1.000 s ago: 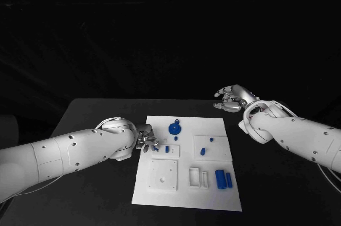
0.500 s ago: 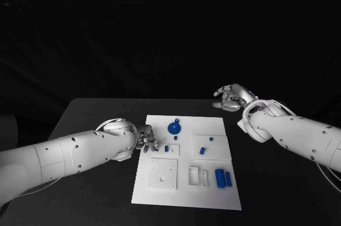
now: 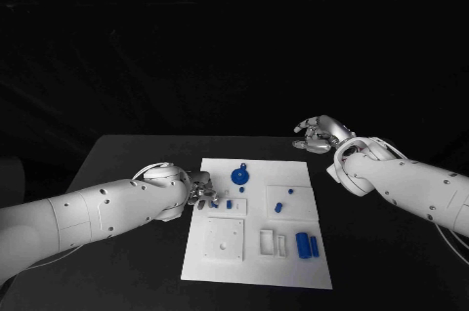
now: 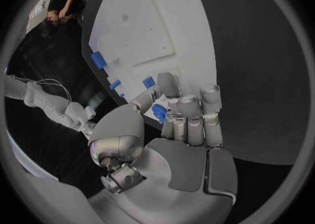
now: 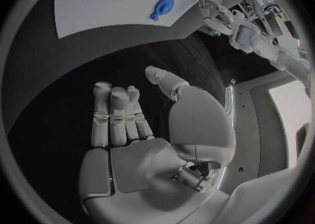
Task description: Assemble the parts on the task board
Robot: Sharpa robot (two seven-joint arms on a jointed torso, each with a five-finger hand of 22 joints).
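Observation:
The white task board [image 3: 256, 270] lies in the middle of the black table. My left hand [image 3: 202, 192] hovers at the board's left edge, over a raised block with small blue parts [image 3: 230, 204]. In the left wrist view this hand [image 4: 177, 129] holds nothing between thumb and fingers. My right hand [image 3: 318, 135] hangs off the board, over the table's far right corner. In the right wrist view the right hand [image 5: 131, 124] holds nothing, with its fingers side by side and the thumb apart.
On the board lie a round blue part with a tab [image 3: 240, 176], a blue peg [image 3: 278, 207] on the right block, and two blue cylinders [image 3: 307, 246] near the front right. A white square plate [image 3: 225, 240] and open slots [image 3: 274, 244] sit at the front.
My left arm has sunk very slightly while its hand stays at the board's left edge over the blue parts. The right hand has hardly moved.

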